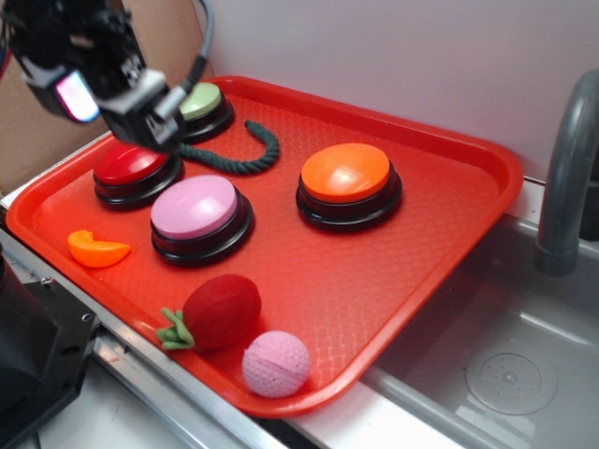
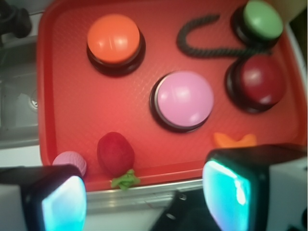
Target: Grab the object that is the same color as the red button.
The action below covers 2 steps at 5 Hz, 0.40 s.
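The gripper is held above the back left of the red tray, over the red button. In the wrist view its two pads are set wide apart with nothing between them.

Left to right along the front of the tray in the exterior view:

- An orange slice-shaped piece lies near the left rim. Its hue is close to red, so a false colour match is a risk.
- The plush strawberry, dark red with green felt leaves, lies close to the front rim, well apart from the gripper. This is judged to be the target.
- A pink textured ball sits just beside the strawberry. A descent offset to that side is likely to catch or roll the ball.

Further hazards are judged as follows. The pink button stands between gripper and strawberry, so a low traverse may strike it. The rounded, fuzzy body may slip from a shallow pinch. A pad may foul the front rim.
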### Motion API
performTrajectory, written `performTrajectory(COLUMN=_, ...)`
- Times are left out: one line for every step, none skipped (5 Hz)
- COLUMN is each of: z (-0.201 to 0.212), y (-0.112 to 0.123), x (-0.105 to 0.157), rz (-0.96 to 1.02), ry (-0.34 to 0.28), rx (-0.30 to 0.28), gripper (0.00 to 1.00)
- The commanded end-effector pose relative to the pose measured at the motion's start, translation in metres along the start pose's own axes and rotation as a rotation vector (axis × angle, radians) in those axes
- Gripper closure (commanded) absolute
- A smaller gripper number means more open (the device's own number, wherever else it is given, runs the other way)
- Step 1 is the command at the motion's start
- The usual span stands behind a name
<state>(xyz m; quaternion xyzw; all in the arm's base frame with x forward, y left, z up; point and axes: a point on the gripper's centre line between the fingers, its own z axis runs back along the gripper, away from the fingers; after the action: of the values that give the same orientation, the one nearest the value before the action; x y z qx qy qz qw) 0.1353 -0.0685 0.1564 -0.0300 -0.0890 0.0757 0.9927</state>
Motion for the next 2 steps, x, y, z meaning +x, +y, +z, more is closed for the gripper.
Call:
performTrajectory(z=-0.060, y=-0.015, x=-0.009, rz=0.134, ry=-0.010, rx=-0.062, gripper=0.00)
performTrajectory(z=-0.081, y=-0.021, x=-0.001, rz=0.144, ry=-0.014, rx=-0.083, gripper=0.00)
